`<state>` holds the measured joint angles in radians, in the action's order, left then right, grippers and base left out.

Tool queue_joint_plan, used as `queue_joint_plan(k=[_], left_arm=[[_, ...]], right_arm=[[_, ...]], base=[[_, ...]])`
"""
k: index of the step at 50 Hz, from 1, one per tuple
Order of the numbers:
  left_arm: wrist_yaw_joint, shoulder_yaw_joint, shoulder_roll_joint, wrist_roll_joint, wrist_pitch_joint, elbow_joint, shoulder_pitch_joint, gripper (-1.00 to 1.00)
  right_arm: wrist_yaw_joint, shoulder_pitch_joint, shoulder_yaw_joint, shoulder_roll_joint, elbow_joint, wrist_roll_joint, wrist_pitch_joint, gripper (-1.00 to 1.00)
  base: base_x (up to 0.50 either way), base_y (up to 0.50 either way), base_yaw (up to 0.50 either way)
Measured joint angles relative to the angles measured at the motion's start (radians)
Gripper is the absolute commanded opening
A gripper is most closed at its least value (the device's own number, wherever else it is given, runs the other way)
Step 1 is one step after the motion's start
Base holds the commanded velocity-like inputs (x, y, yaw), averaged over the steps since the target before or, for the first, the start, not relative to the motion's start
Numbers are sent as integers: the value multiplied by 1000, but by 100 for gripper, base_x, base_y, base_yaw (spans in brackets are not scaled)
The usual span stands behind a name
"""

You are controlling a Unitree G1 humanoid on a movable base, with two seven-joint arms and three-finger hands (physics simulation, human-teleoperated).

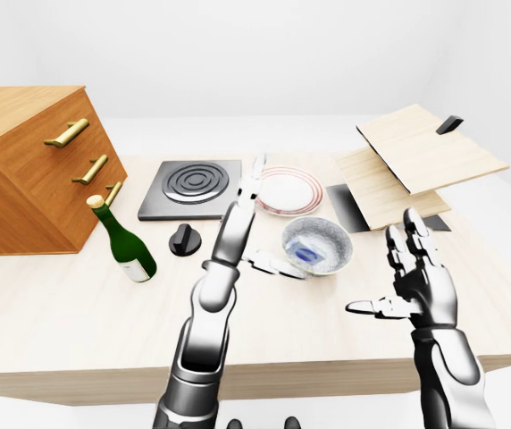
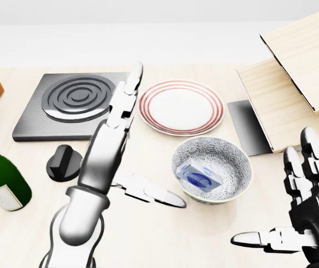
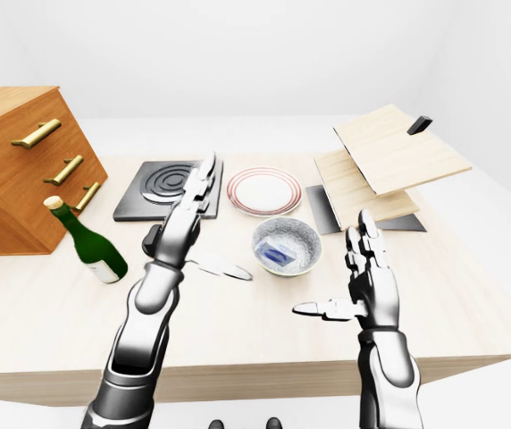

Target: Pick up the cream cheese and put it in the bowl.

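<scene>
The small blue-and-white cream cheese box (image 2: 199,173) lies in the patterned ceramic bowl (image 2: 238,162), both hands' fingers (image 2: 127,95) released, so seemingly nothing remains.

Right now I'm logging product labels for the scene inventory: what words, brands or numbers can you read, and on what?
Cream cheese in the bowl: a blue oval logo, lettering too blurred to read.
Wine bottle: pale label with small marks, too small to read.
Nothing else carries text; no word is legible.
</scene>
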<state>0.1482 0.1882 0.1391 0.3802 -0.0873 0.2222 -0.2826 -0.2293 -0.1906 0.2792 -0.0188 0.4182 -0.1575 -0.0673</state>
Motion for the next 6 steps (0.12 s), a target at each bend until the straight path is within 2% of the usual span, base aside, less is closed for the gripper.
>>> queue_joint_plan(k=[4, 6], left_arm=[[-9, -19, -41, -62, 0, 16, 100, 100], [-15, -27, -57, -89, 10, 4, 141, 100]], right_arm=[[30, -2, -26, 14, 58, 35, -16, 100], [51, 4, -48, 19, 69, 59, -13, 100]], base=[[0, 0, 0], [0, 0, 0]])
